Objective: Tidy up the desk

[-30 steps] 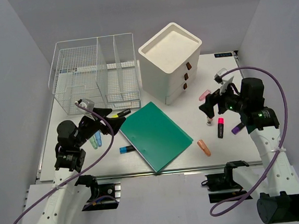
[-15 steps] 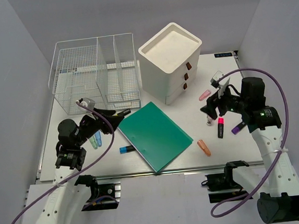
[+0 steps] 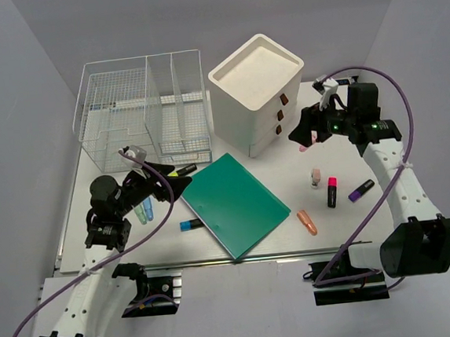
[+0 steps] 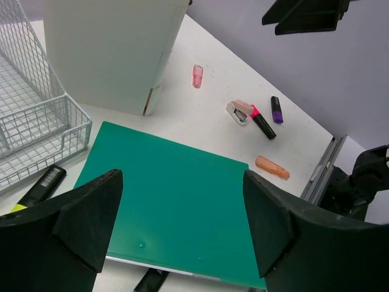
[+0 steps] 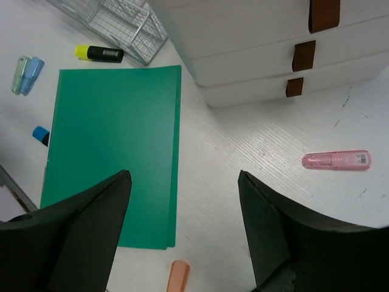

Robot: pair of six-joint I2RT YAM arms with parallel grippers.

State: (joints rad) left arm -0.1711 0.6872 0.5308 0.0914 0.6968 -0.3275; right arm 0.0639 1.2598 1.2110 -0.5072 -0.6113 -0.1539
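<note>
- The desk [image 3: 348, 221], a large flat white tabletop with a metal rail along its near edge, fills the middle of the top view and is cluttered; by the look of it, nearly all the tidying is left.
- Loose on it lie a flat green folder [image 3: 234, 203], an orange highlighter [image 3: 306, 222], a pink-capped black marker [image 3: 332, 192] and a purple marker [image 3: 361, 190].
- A white wire basket [image 3: 141, 109] and a white three-drawer box [image 3: 258, 95] stand at the far side.
- The left gripper [image 4: 182, 201] hangs over the folder, the right gripper [image 5: 182, 207] beside the box; both are spread and empty.

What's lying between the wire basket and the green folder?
A yellow-and-black highlighter pen lies on the white desk between the white wire basket and the flat green folder. The right wrist view shows it clearest.
</note>
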